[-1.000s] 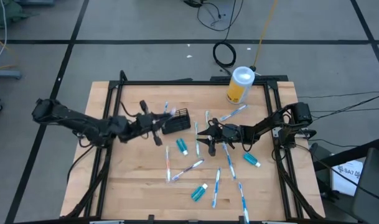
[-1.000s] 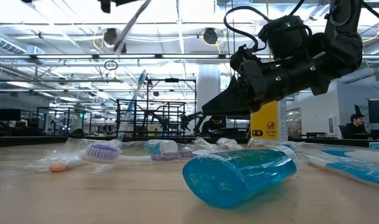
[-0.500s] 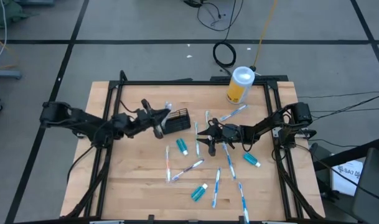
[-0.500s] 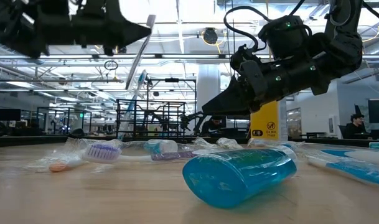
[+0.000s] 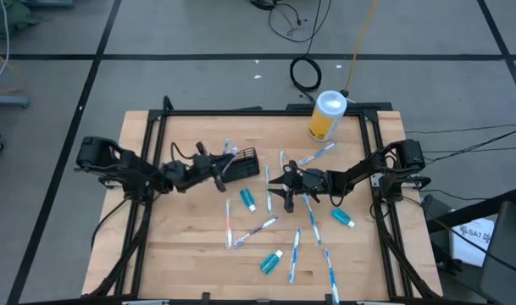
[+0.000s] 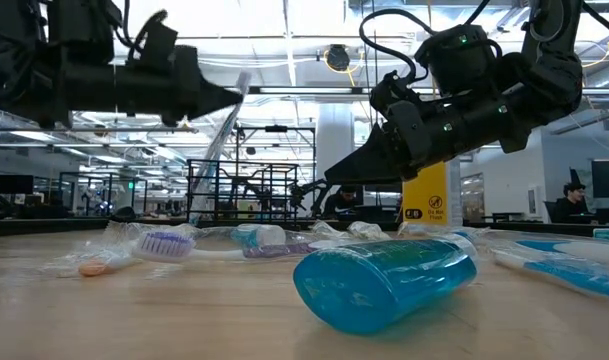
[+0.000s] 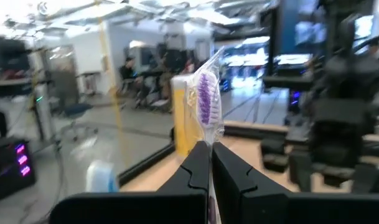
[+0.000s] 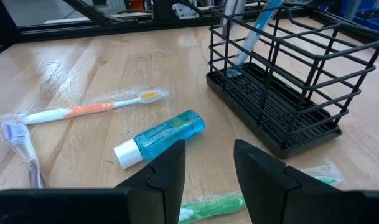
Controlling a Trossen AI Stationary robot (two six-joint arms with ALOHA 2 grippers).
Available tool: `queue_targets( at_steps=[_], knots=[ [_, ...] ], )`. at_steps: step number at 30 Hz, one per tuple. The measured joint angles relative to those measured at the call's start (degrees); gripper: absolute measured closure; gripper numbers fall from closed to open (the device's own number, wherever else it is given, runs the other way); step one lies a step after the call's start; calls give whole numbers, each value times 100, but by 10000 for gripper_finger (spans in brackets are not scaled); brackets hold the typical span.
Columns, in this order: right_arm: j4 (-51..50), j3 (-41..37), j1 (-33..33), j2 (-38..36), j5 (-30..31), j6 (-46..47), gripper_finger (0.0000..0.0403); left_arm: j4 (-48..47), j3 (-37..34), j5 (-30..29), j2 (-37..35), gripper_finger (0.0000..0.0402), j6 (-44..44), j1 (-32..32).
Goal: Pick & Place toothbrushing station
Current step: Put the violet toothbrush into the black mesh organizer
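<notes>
No readable writing for you anywhere; the yellow cylindrical canister with white lid (image 5: pixel 327 117) at the table's far edge has a dark mark, too small to read.

Counts, high view: 1 small black wire-mesh caddy (image 5: pixel 241 164) mid-table, approx. 3 teal toothpaste tubes (image 5: pixel 247 199) loose on the wood, several wrapped white-and-blue toothbrushes (image 5: pixel 295 252) scattered on the wooden table (image 5: pixel 181 246); exact no. you can't tell. Right wrist view shows 1 blue-handled brush standing inside the caddy.

L to R: your left gripper (image 5: pixel 221 165) is raised high over the table from the left, tip just beside the caddy's left end, fingers pressed together, pinching a plastic-wrapped toothbrush with purple bristles (image 7: pixel 207 102), which sticks up past the fingertips.

Right gripper (image 5: pixel 273 185) reaches in from the right, just right of the caddy, fingers spread, holding nothing, hovering over the scattered brushes.
</notes>
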Motion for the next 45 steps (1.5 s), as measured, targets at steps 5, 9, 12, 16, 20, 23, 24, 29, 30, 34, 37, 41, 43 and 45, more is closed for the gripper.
queue_targets(
  at_steps=[5,9,12,16,20,23,24,29,30,34,37,41,43,45],
  knots=[
    [-20,0,0,0,-2,28,271,-112,0,-627,225,398,-51,-110],
    [-181,0,2,0,-2,41,271,-283,7,-1098,279,395,-184,-296],
    [-300,0,2,0,-2,258,271,-300,6,-1369,279,394,-378,-465],
    [-317,0,2,0,-2,335,271,-72,-2,-1637,285,393,-9,-617],
    [-311,0,1,0,-2,337,271,232,3,-1668,285,392,147,-612],
    [-301,0,0,0,-2,305,271,404,51,-1648,285,392,172,-572],
    [-297,0,0,0,-2,264,271,392,69,-1610,285,392,100,-545],
    [-263,0,-4,0,-1,132,271,-21,142,-1608,370,392,-341,-417],
    [-244,0,-7,0,0,97,271,-21,142,-1657,409,392,-356,-411],
    [-201,0,-7,0,0,62,271,-66,142,-1699,483,392,-390,-412],
    [-185,0,-7,-1,0,61,271,-349,142,-1721,484,392,-611,-413],
    [-197,0,-7,0,0,62,271,-412,142,-1763,484,391,-898,-413],
    [-186,0,-7,0,0,60,271,-412,142,-1768,484,386,-929,-413],
    [-188,0,-7,0,0,60,271,-412,142,-1853,484,374,-862,-413]
  ],
)
